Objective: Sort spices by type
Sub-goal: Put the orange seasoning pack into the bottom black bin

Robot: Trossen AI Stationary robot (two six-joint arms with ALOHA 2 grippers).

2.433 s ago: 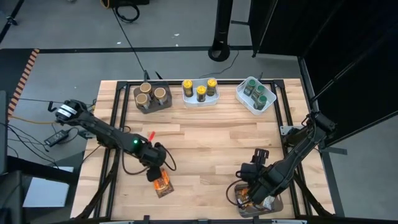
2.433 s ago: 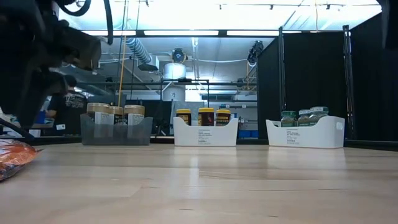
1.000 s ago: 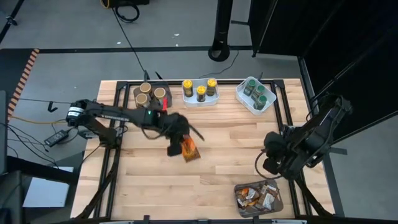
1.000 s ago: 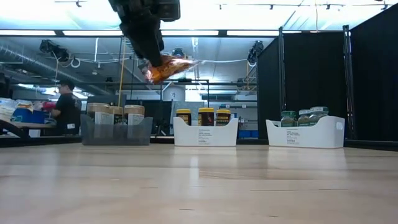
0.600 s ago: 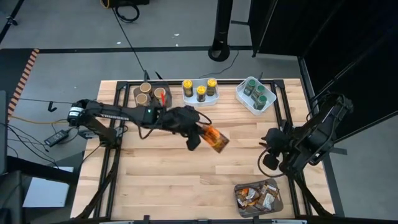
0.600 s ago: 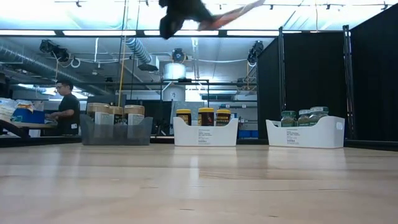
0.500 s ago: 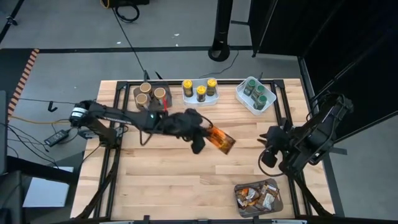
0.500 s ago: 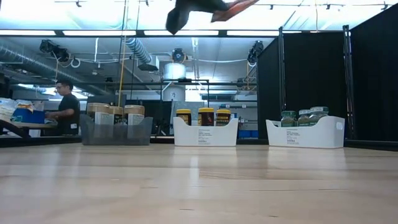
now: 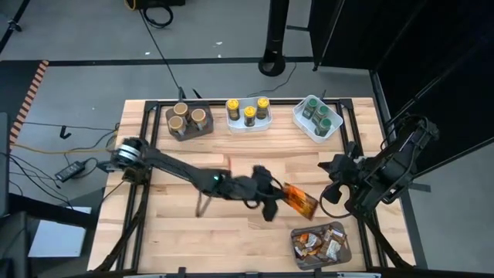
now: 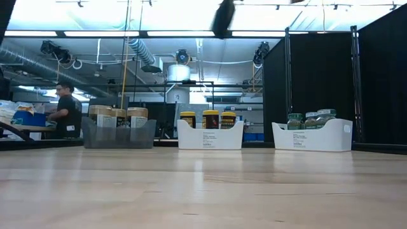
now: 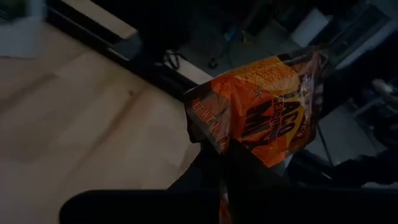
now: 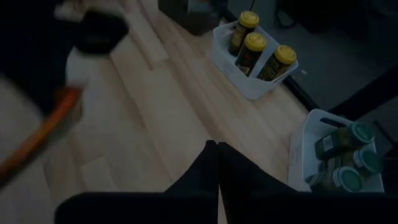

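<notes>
Over the table's front-right: left gripper (image 9: 272,202) carrying orange packet (image 9: 299,201), mid-transfer.

L arm stretched diagonally across the table, fingers clenched on the packet, which hangs in the air just beside the front bin (image 9: 320,242) that already has other packets in it, not yet over it. R gripper (image 9: 333,164) parked at the right edge w/ fingers closed, nothing in them. Jars look done: tan-lid jars (image 9: 187,118) in grey bin, yellow-lid jars (image 9: 248,111) and green-lid jars (image 9: 318,114) in white trays at the back. Step = drop-off of a packet, prob near the end of the sort. Next: bring packet fully over the bin, lower, release; keep clear of R arm, it's near.
</notes>
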